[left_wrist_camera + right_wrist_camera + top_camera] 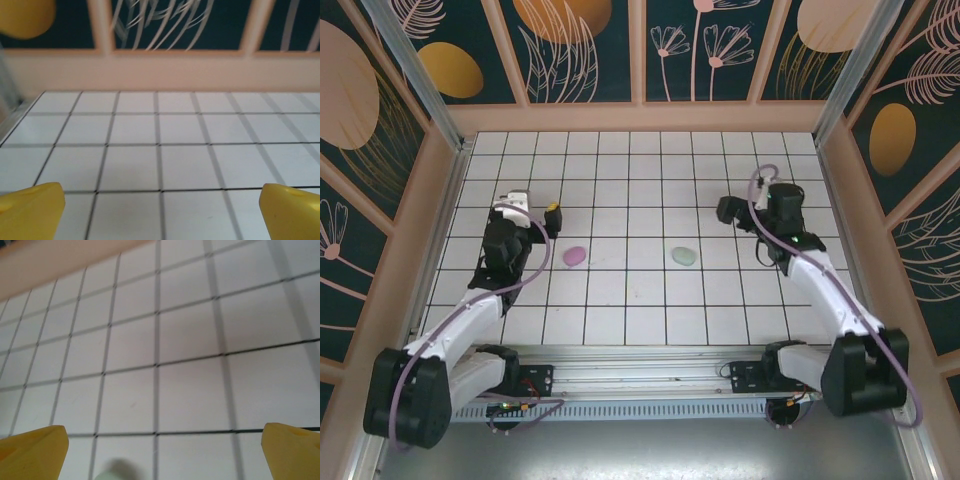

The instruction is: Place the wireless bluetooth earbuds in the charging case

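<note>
Yellow fingertips [31, 209] of your left gripper [161, 212] sit in both bottom corners of the left wrist view. They're spread wide, jaws fully apart, nothing held. Between them you've got just white tiled table [160, 165], with the peach rail of the far wall [160, 70] straight ahead. That gripper is aimed roughly level at the wall, above the tiles.

Your right gripper [162, 450] is the same story: yellow tips at the bottom corners of the right wrist view, wide apart, holding nothing. It looks down at the tiles at a slant. The mint-green charging case just peeks in at the bottom edge of that view. It's blurred, nearer the left-of-frame tip, and apart from both tips.

From the top camera, the pink-purple charging case lies on the table just beside the wrist of your left arm [470, 310], on its right side. It's a little nearer the bases than the gripper's yellow tip, and not in contact with it. The mint-green charging case lies in the same tile row, toward the middle of the table, well apart from the pink-purple case. Your right gripper hangs beyond it and to its right, near but apart. Your right arm [825, 285] reaches in from the right base.

Both cases lie on the tiles, each smaller than one tile. They're too small for you to read which way up they are.
</note>
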